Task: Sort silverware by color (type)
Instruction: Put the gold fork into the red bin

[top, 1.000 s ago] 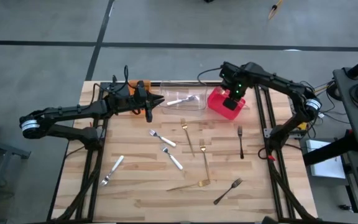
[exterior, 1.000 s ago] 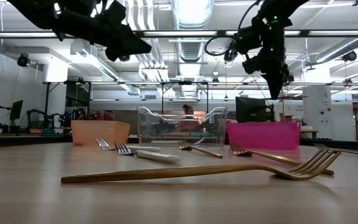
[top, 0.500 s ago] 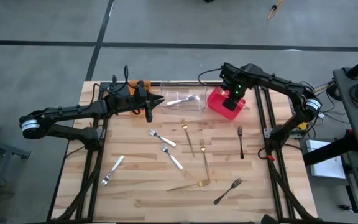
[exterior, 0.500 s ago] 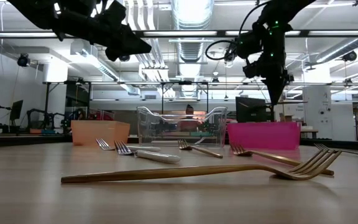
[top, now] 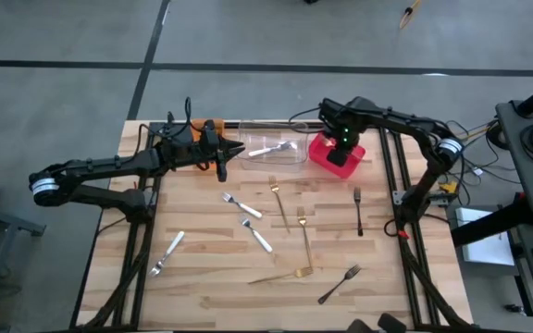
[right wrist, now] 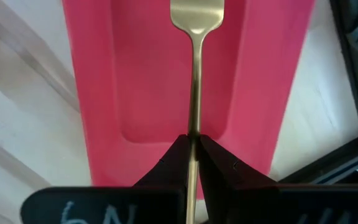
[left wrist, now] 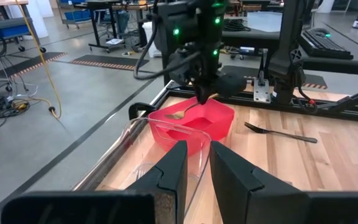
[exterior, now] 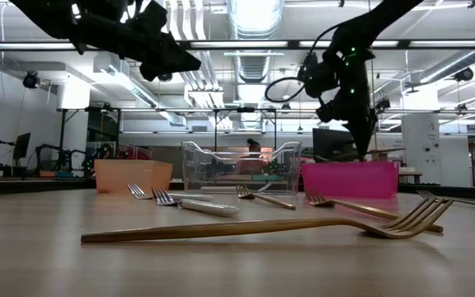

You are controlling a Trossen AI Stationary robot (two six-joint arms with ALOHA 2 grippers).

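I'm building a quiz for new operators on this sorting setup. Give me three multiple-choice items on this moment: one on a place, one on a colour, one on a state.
1. Where is the right gripper?
A. Over the red bin
B. Over the orange bin
C. Down at the near table edge

2. What colour is the fork in the right gripper?
A. Black
B. Gold
C. White

3. What is the state of the clear bin?
A. Tipped on its side
B. Holding a silver utensil
C. Stacked inside the red bin

Answers:
1. A: the right wrist view looks past the fingers straight down into the red bin.
2. B: the gold fork hangs between the closed fingers.
3. B: in the high view a silver utensil lies inside the upright clear bin.
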